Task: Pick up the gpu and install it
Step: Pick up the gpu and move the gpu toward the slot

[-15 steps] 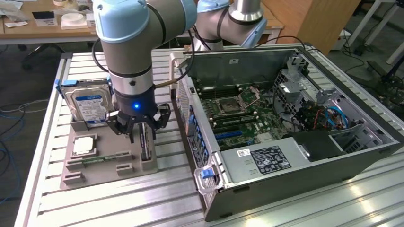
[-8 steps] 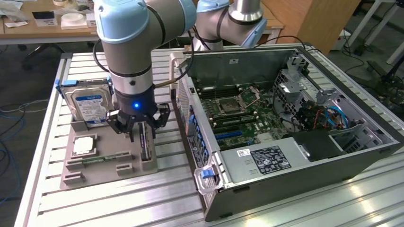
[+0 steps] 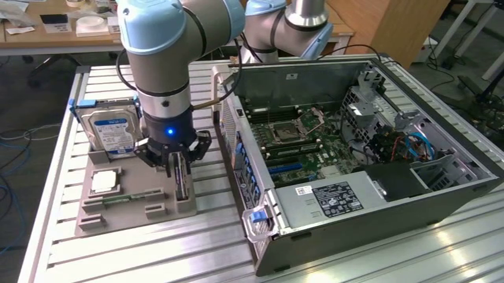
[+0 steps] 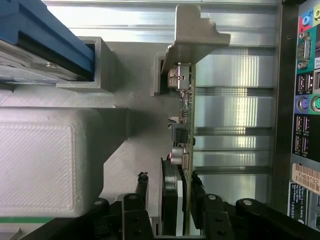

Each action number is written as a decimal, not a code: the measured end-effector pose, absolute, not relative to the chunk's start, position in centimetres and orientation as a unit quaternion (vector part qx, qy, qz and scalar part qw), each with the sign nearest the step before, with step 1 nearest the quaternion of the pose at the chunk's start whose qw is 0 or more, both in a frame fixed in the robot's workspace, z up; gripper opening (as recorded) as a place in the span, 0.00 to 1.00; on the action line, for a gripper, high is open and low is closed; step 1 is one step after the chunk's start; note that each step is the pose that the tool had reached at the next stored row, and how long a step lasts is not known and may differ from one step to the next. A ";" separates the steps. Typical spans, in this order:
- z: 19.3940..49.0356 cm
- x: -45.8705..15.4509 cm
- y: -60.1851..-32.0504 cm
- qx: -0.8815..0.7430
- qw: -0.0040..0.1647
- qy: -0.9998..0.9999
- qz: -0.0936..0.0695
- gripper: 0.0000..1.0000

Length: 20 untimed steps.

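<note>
gpu point(image 3: 183, 187): thin flat card, green board edge, silvery end bracket. Stands upright on long edge in slot of grey holder point(image 3: 118, 215), holder's exterior-view-right side.

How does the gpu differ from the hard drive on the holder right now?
The gpu is a thin card with a silvery end bracket; the hard drive is a thicker, blue-labelled silver box. The gripper straddles the gpu, with a finger on either side; the hard drive stands apart from the gripper, untouched. Both stand on edge in slots of the gray holder.
</note>
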State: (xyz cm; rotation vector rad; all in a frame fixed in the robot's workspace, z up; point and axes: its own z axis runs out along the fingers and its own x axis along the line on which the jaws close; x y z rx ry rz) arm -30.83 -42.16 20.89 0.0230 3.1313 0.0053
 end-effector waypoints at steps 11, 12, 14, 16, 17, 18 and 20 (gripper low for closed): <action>20.9 -30.8 -42.2 0.007 0.005 1.000 0.002 0.35; 20.9 -30.7 -42.2 0.007 0.005 1.000 0.002 0.35; 20.9 -30.7 -42.2 0.007 0.005 1.000 0.002 0.28; 20.9 -30.7 -42.2 0.007 0.005 1.000 0.002 0.28; 20.9 -30.6 -42.2 0.007 0.005 1.000 0.002 0.28; 20.9 -30.6 -42.2 0.007 0.005 1.000 0.002 0.28; 20.9 -30.6 -42.2 0.007 0.005 1.000 0.002 0.28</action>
